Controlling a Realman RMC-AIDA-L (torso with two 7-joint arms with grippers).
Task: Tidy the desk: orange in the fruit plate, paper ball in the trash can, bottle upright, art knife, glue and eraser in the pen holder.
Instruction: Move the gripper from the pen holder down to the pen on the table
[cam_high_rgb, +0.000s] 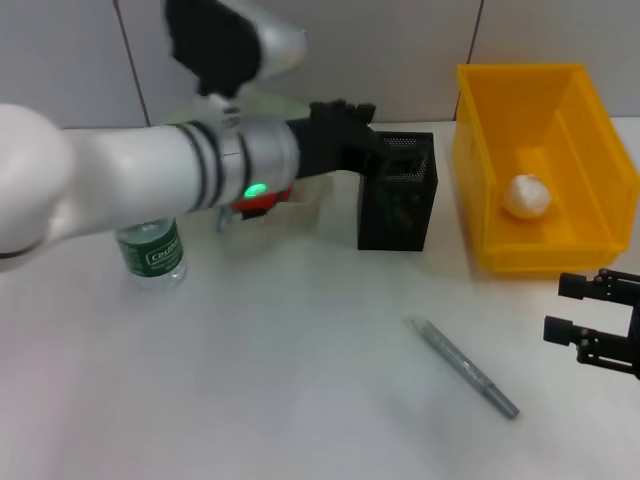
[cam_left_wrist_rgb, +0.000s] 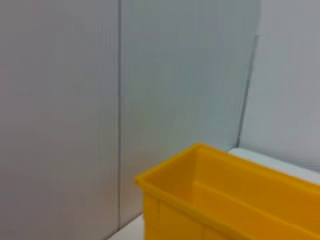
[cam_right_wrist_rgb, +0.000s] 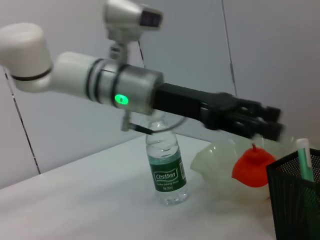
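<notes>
Paper ball (cam_high_rgb: 527, 196) in the trash can (cam_high_rgb: 590, 150), orange (cam_right_wrist_rgb: 252, 167) in the fruit plate (cam_right_wrist_rgb: 212, 160), bottle (cam_right_wrist_rgb: 166, 167) upright; art knife (cam_high_rgb: 463, 367) remains at lower centre. Left gripper (cam_high_rgb: 362, 125) jaws: apart; right gripper's (cam_high_rgb: 570, 307) apart.

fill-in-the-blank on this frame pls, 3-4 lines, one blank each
1. The paper ball lies in the ____.
2. The bottle stands ____ on the desk.
3. The orange sits in the pale green ____.
4. The left gripper hovers above the black mesh ____; the right gripper is up in the air by the bin.

Missing: trash can; upright; fruit plate; pen holder
</notes>
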